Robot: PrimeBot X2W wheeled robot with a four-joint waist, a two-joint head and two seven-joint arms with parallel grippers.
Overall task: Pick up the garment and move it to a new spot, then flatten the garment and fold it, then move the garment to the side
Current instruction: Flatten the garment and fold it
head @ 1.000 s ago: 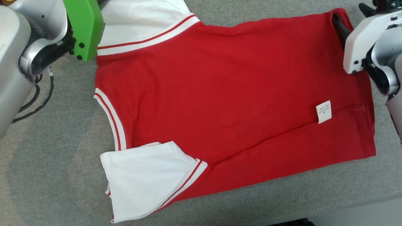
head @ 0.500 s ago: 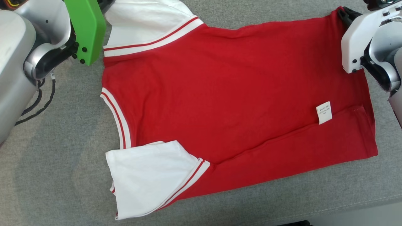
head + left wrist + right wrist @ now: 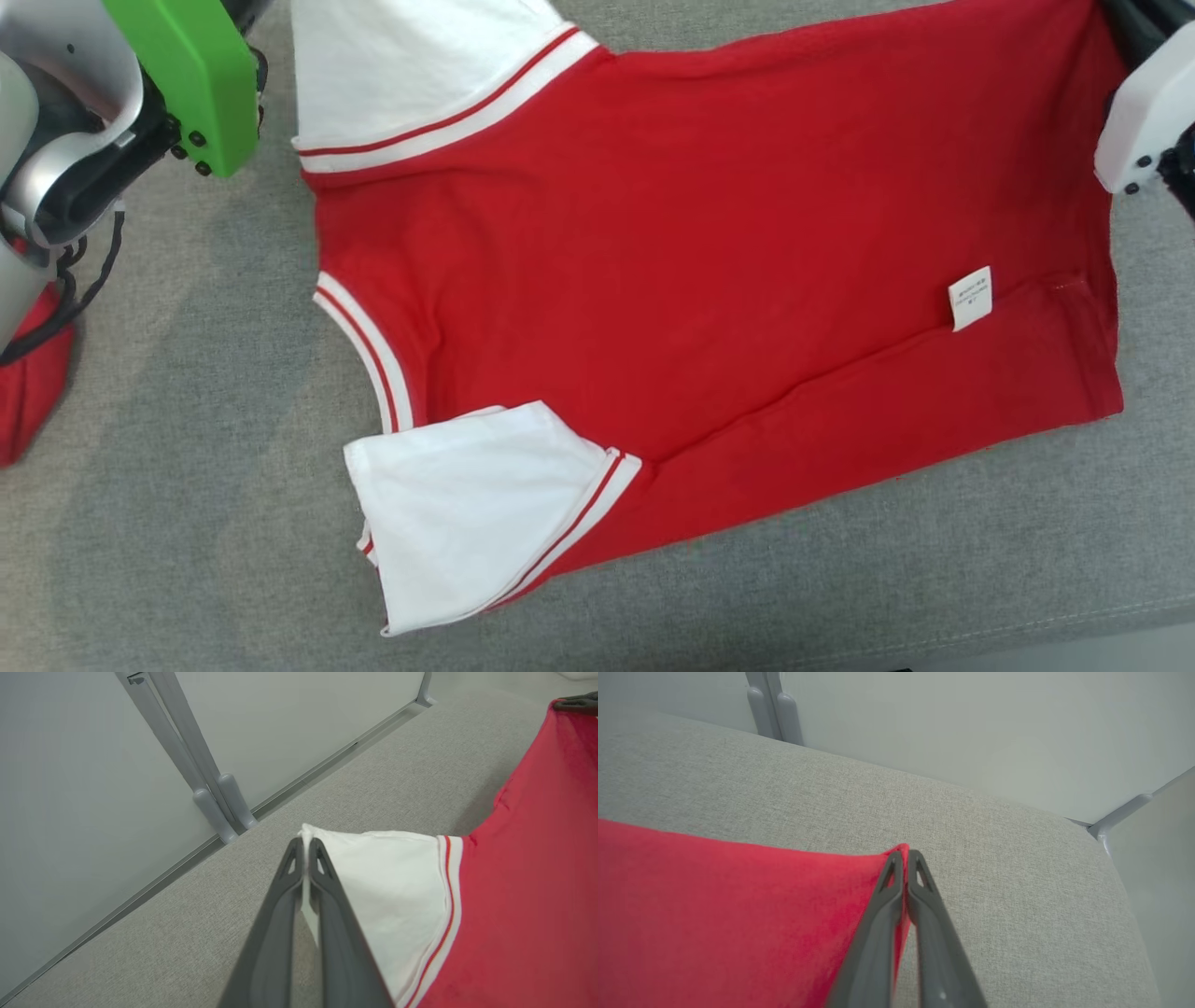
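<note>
Two corners of the shirt [image 3: 709, 280] are pinched: the left gripper [image 3: 304, 842] is clenched on the far-left white sleeve [image 3: 387, 882], the right gripper [image 3: 903, 855] on the far-right red corner. The shirt lies spread across the grey cushion [image 3: 187, 467].

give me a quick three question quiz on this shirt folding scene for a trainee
1. True or false: the left end effector is shut on a white sleeve of the garment.
2. The right end effector pinches: A a red corner of the garment; B a white sleeve; C the striped neckline.
3. Fill in: the small white label lies nearer the robot's ___ side.

Key: 1 true; 2 A; 3 right.
</note>
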